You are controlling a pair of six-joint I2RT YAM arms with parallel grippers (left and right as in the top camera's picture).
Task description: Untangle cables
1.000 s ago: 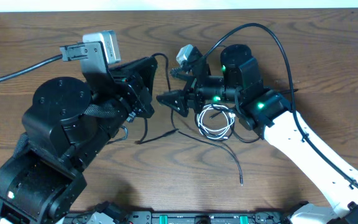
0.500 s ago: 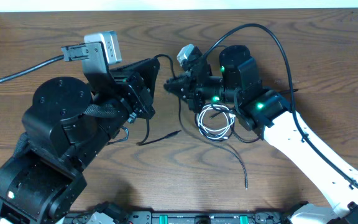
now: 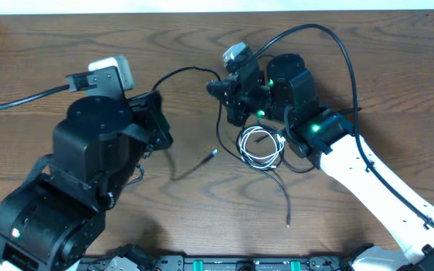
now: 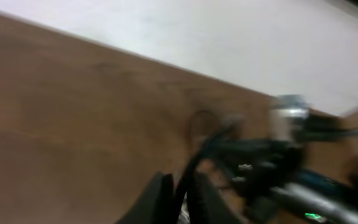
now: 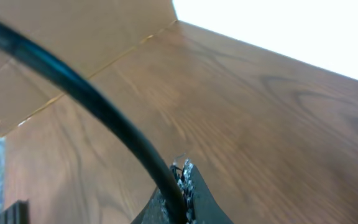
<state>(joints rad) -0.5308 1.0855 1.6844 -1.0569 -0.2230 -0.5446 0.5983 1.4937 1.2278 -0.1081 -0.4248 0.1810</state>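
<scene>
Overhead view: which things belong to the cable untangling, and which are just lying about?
Job:
- arched black cable
- white cable coil
- arched black cable's plug end
- trailing black cable

Just there:
- right arm's thick cable
- left arm's thick cable
- table

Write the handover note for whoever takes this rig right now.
Left gripper: letting go of the black cable.
Right gripper: shut on the same cable, which arcs between the two.
White cable: coiled by the right arm, apparently tangled with a black strand.
Gripped black cable: hanging from the left gripper, plug end free.
Done: one cable gripped by the right gripper.
Left: pull it free, separate the white coil.
</scene>
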